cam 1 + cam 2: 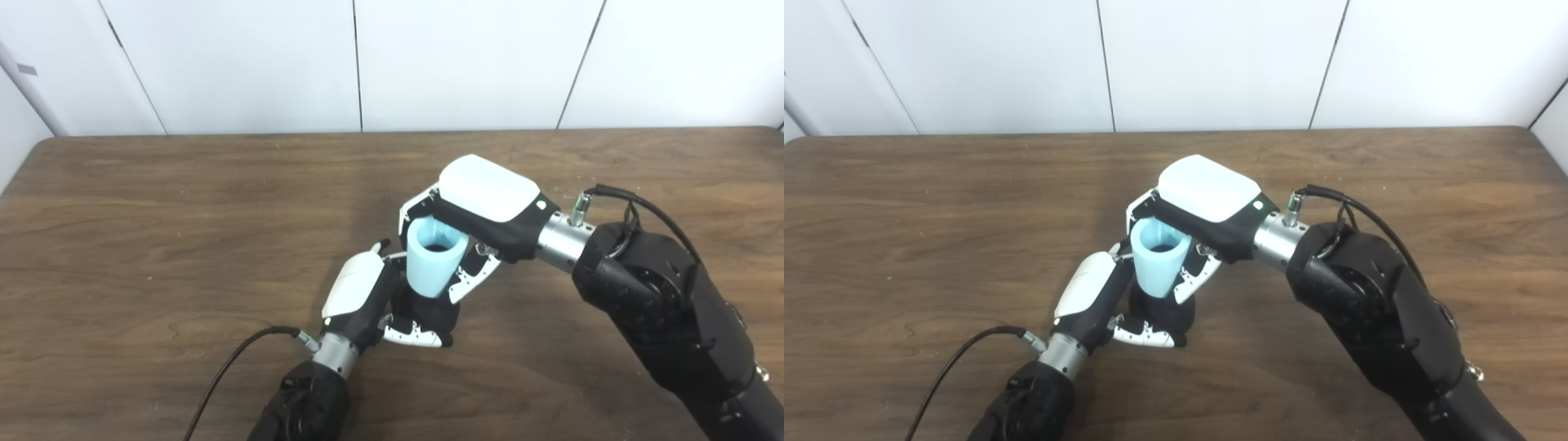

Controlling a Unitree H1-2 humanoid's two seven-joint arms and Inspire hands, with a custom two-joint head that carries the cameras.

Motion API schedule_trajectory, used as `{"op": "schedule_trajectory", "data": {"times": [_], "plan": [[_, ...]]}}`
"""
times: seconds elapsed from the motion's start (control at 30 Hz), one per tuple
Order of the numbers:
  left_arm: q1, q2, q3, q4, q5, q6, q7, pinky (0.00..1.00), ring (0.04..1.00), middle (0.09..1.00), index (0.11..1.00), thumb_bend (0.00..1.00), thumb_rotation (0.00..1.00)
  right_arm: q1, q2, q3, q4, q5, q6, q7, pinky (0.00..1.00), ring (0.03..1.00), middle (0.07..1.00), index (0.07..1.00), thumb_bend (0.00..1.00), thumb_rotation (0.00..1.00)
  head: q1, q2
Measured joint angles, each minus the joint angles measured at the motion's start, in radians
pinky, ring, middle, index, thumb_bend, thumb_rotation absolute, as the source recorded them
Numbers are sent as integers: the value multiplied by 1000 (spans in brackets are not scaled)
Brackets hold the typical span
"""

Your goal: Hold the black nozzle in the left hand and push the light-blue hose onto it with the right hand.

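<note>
Black and mostly hidden, the nozzle [429, 312] sits clamped in the left hand [361, 294] near the middle of the bench [122, 257], toward its near edge. Just beyond, the right hand [484, 208] has its fingers [468, 278] wrapped on the light-blue hose [433, 257], whose lower end meets the nozzle; seating looks begun, depth unclear
</note>
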Motion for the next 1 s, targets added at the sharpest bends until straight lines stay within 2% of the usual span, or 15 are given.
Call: {"op": "schedule_trajectory", "data": {"times": [0.03, 0.07, 0.1, 0.17, 0.2, 0.23, 0.27, 0.33, 0.57, 1.0], "plan": [[0, 0, 0, 0, 0, 0, 0, 1000, 685, 476, 507, 520, 0, 0, 0, 0, 1, 2, 0, 0, 325, 430, 504, 514, 499, 0, 0, 0], [0, 0, 0, 0, 0, 0, 0, 1000, 678, 476, 507, 520, 0, 0, 0, 0, 1, 4, 2, 0, 418, 508, 508, 497, 513, 0, 0, 0], [0, 0, 0, 0, 0, 0, 0, 1000, 675, 476, 507, 520, 0, 0, 0, -1, 1, 6, 5, 1, 467, 547, 511, 488, 521, 0, 0, 0], [0, 0, 0, 0, 0, 0, 0, 1000, 672, 476, 507, 520, 0, -1, 0, -1, 1, 10, 15, 2, 539, 620, 637, 494, 521, 101, -2, -2], [0, 0, 0, 1, 0, 0, 0, 1000, 672, 476, 506, 520, 0, -2, -1, 0, 1, 10, 18, 3, 595, 660, 679, 576, 697, 74, 0, 0], [-1, 0, 0, 1, -1, 0, 0, 1000, 672, 477, 506, 520, 0, -4, -2, 2, 1, 10, 18, 4, 624, 680, 700, 619, 788, 59, 0, 0], [-1, 0, 0, 1, -1, 0, 0, 1000, 674, 478, 505, 520, 0, -6, -3, 3, 1, 8, 19, 5, 687, 727, 744, 664, 852, 71, -2, 0], [-2, 0, 0, 2, -1, 0, 0, 1000, 677, 478, 505, 521, 0, -11, -9, 9, -2, -11, 18, 7, 744, 767, 772, 704, 896, 98, -2, 0], [-2, -4, -3, 7, -5, -1, 8, 1000, 687, 479, 504, 521, 0, -16, -23, 1, 2, -57, -6, 12, 749, 779, 779, 732, 948, 111, -2, -3], [-5, -5, -8, 14, -11, -2, 21, 1000, 695, 480, 504, 521, 0, -4, -36, -96, -22, -53, -31, 5, 760, 818, 811, 769, 1000, 156, 3, -5]]}}
